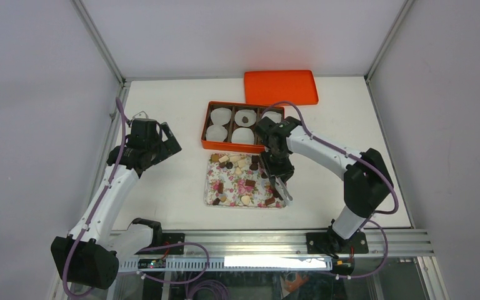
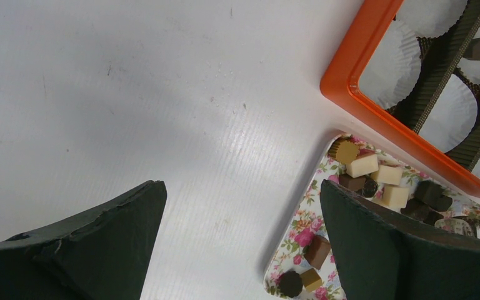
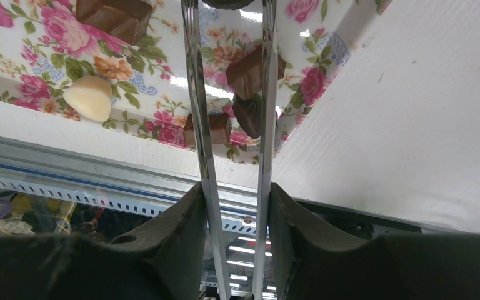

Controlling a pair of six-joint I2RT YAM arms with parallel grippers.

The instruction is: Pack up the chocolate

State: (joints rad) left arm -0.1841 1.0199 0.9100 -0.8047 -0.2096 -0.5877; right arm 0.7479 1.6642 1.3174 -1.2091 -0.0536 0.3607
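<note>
While the left gripper (image 1: 170, 142) hangs wide open and empty over bare table (image 1: 162, 200), left of the tray (image 1: 207, 187), the chocolate (image 1: 240, 167) lies scattered on this tray, with one piece in the orange box (image 1: 203, 131). The right wrist and top external views show the right gripper (image 3: 235, 190) pressing on tongs (image 3: 195, 94) near the tray's corner.

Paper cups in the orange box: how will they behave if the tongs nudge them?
Paper cups look thin and pleated: probably light, floppy, easily crumpled. Seemingly loose, they'd likely shift under the tongs, though the dividers should limit sliding.
</note>
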